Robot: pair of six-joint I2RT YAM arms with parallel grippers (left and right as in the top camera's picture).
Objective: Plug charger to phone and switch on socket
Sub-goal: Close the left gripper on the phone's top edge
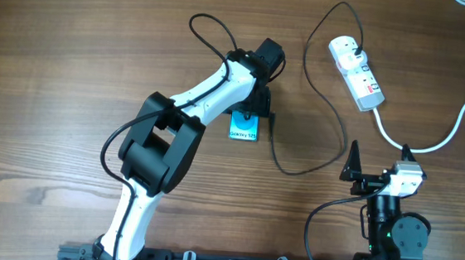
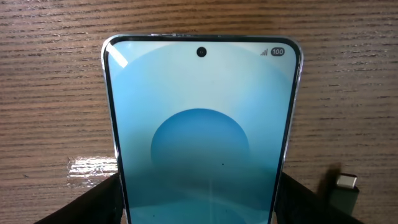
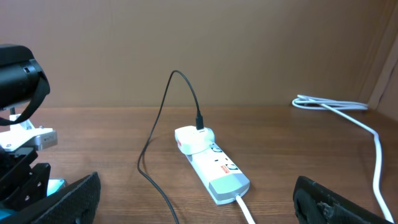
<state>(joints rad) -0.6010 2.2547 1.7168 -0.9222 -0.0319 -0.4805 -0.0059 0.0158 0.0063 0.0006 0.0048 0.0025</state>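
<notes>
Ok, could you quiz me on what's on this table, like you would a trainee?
1. True or false: the charger connector is plugged into the phone.
2. Which is over the phone: A left gripper, B right gripper?
3. What colour are the switches on the socket?
Key: 1 false, it lies on the table beside the phone; 2 A; 3 red.

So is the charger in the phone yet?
Out. Its connector lies bare on the table beside the phone.
</notes>
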